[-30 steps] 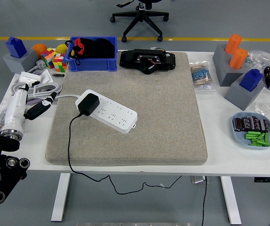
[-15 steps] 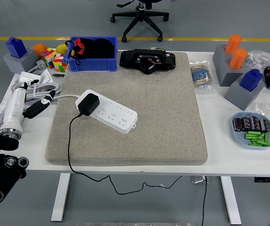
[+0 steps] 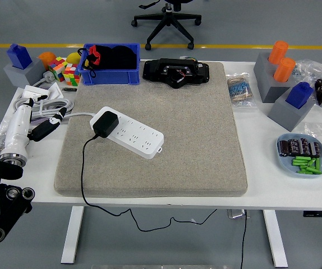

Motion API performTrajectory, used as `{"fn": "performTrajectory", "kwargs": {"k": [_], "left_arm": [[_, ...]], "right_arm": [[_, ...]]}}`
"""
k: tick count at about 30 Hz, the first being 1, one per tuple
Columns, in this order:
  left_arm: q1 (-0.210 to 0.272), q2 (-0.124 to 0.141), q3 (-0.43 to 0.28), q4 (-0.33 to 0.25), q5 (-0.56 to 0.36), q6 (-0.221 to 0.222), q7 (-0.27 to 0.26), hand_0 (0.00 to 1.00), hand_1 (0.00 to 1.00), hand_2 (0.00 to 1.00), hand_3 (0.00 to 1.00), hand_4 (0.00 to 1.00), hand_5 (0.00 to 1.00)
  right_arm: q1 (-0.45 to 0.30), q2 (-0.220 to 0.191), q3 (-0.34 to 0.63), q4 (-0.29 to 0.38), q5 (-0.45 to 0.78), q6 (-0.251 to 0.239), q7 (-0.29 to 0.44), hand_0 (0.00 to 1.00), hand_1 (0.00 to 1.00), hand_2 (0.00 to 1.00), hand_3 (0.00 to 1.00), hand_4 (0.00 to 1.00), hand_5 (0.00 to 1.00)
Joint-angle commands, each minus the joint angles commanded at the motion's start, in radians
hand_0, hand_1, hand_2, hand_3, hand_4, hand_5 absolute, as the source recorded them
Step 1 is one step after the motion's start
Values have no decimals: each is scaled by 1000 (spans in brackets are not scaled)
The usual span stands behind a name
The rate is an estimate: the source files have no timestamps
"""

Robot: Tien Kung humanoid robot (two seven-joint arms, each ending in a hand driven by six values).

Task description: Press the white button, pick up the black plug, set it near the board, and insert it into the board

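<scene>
head view shows almost nothing different from the two earlier pictures: the black plug (image 3: 105,123) sits in the same socket at the left end of the white power strip (image 3: 128,132), left of centre in the frame, and its black cable (image 3: 83,168) runs down over the front edge of the grey mat (image 3: 200,140) and hangs below the white table (image 3: 262,168) exactly as before. the only change is at the left, where the left hand (image 3: 1,207) has drifted very slightly; it hovers above the table's left side and well apart from the strip.

judging by this, the plug already looks seated in the board, so the task seems either finished or not yet begun; these pictures cannot settle which. the white button on the strip is too small to pick out with confidence.

of the left hand a white body and two black fingers show, with nothing between them and nothing touched; its fingers are spread wide. the right hand does not appear anywhere in the frame.

around the mat sit a blue bin (image 3: 109,72) at upper left, a black device (image 3: 176,72) at top centre, and a blue tray (image 3: 302,168) of small parts at right.
</scene>
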Motion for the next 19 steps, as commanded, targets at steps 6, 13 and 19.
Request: {"fn": "performTrajectory", "kwargs": {"k": [6, 13, 19], "left_arm": [[-2, 1, -1, -7, -10, 1, 0, 992, 967, 907, 828, 839, 667], [-4, 1, 0, -12, -11, 2, -1, 993, 968, 911, 827, 839, 668], [-6, 1, 1, -18, -13, 2, -2, 993, 970, 910, 827, 838, 667]], "right_arm": [[3, -1, -1, -1, 2, 0, -1, 620, 589, 586, 584, 659, 400], [4, -2, 0, 0, 3, 1, -2, 620, 588, 586, 584, 660, 400], [8, -1, -7, 1, 8, 3, -4, 620, 588, 586, 585, 660, 400]]}}
